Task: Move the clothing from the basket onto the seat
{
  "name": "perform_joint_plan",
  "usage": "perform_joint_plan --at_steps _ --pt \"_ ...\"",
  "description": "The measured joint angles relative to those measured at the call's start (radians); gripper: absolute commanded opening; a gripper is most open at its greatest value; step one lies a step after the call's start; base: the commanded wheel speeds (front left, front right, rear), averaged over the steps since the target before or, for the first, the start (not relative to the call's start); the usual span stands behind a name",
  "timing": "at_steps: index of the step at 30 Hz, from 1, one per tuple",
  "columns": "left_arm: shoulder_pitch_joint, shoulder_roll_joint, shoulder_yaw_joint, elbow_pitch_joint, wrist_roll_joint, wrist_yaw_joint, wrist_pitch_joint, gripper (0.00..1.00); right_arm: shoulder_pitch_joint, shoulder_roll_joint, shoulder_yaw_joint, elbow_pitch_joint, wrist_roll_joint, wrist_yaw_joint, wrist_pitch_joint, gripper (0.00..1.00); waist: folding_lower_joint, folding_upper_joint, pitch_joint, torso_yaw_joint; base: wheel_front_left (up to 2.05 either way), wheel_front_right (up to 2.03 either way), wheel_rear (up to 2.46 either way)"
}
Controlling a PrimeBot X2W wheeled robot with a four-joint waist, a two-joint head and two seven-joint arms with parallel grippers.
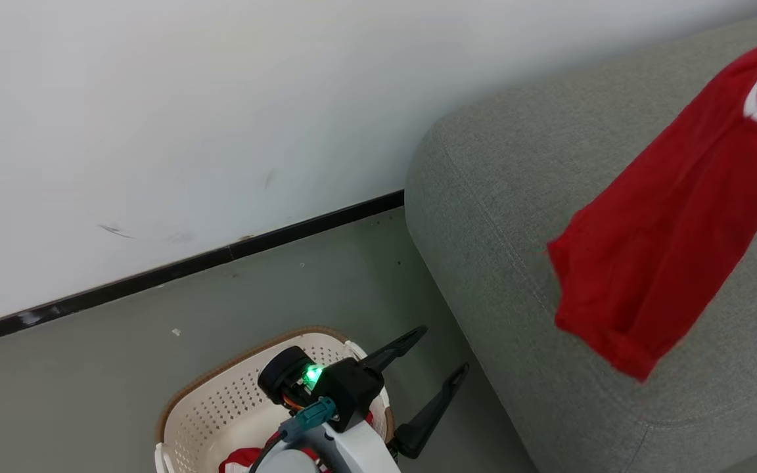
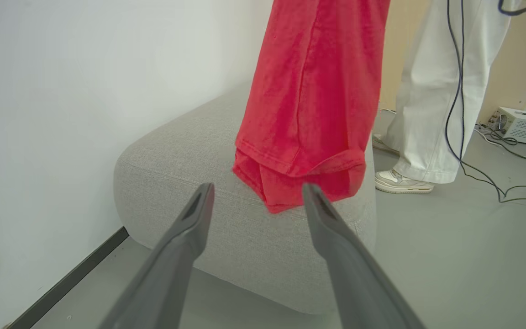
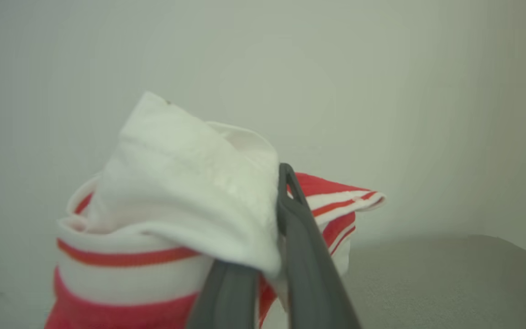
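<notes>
A red garment with a white collar (image 1: pixel 667 223) hangs in the air above the grey seat (image 1: pixel 516 197). My right gripper (image 3: pixel 276 185) is shut on its white collar (image 3: pixel 190 183). In the left wrist view this garment (image 2: pixel 308 91) dangles over the seat's corner (image 2: pixel 176 151), its hem just above the cushion. A second red and white garment (image 1: pixel 242 460) lies in the cream basket (image 1: pixel 221 407) on the floor at the lower left. My left gripper (image 1: pixel 444 348) hovers open and empty over the basket's right rim, its fingers (image 2: pixel 190 228) pointing toward the seat.
A white wall with a black skirting strip (image 1: pixel 221 253) runs behind the basket and seat. Beyond the seat stand a person's legs in white trousers (image 2: pixel 427 91), with cables (image 2: pixel 496 183) and a white box (image 2: pixel 523 125) on the grey floor.
</notes>
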Motion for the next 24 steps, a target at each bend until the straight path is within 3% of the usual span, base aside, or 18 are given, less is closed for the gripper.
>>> perform_joint_plan --at_steps 3,11,19,24 --pt "-0.001 0.005 0.004 -0.014 0.008 0.004 0.0 1.0 -0.096 -0.01 -0.043 0.036 0.053 0.0 0.035 0.0 0.0 0.0 0.019 0.002 0.0 0.0 0.0" --pt "-0.018 0.012 0.017 -0.063 0.027 0.021 0.0 1.0 -0.294 -0.118 -0.106 0.132 0.063 0.0 0.113 0.0 0.0 0.0 0.077 0.018 0.0 0.0 0.0" --pt "-0.053 0.029 0.016 -0.116 0.063 0.03 0.003 1.0 -0.358 -0.243 -0.185 0.27 0.026 0.0 0.124 0.0 0.0 0.0 0.142 0.043 0.0 0.0 0.0" --pt "-0.066 0.036 0.008 -0.14 0.079 0.03 0.023 1.0 -0.355 -0.25 -0.213 0.35 0.0 0.0 0.117 0.0 0.0 0.0 0.184 0.063 0.0 0.0 0.0"
